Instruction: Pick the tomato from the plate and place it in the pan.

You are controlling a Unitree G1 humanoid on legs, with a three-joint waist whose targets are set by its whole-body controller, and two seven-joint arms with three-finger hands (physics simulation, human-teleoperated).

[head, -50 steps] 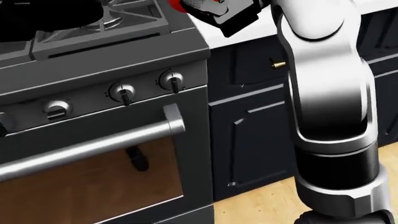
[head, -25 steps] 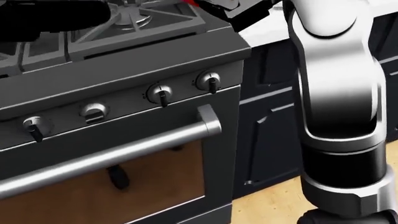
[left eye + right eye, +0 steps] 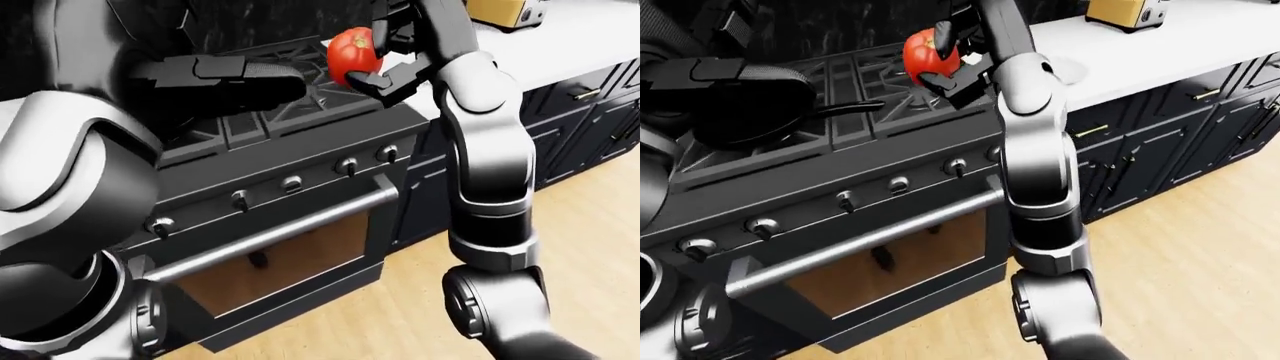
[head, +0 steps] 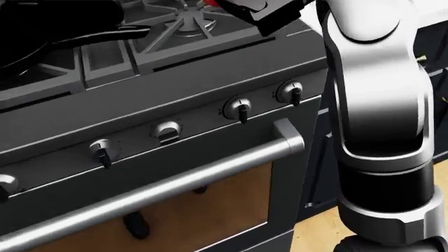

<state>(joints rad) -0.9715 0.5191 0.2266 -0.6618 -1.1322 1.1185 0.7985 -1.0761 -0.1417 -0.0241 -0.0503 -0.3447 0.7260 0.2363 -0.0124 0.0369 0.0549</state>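
The red tomato (image 3: 350, 49) hangs above the right-hand burners of the stove, and my right hand (image 3: 943, 55) is shut on it, black fingers wrapped round its right side. A black pan (image 3: 745, 105) sits on the left burners, its handle (image 3: 845, 109) pointing right toward the tomato. My left hand (image 3: 228, 75) hovers over the pan area with its fingers stretched out flat and nothing in them. A pale plate (image 3: 1068, 71) shows on the white counter just behind my right arm. The head view catches only the pan's rim (image 4: 42, 44) and handle and a sliver of the tomato.
The stove (image 3: 300, 150) has a row of knobs (image 4: 240, 108) and a long oven handle (image 4: 182, 184) below. White counter (image 3: 1170, 45) with a tan box (image 3: 1125, 11) runs to the right above dark cabinets (image 3: 1160, 150). Wooden floor (image 3: 1180, 285) lies below.
The head view has swung left: the stove's knobs slid rightward in the picture and the pan has come into view at top left. My right hand still holds the tomato.
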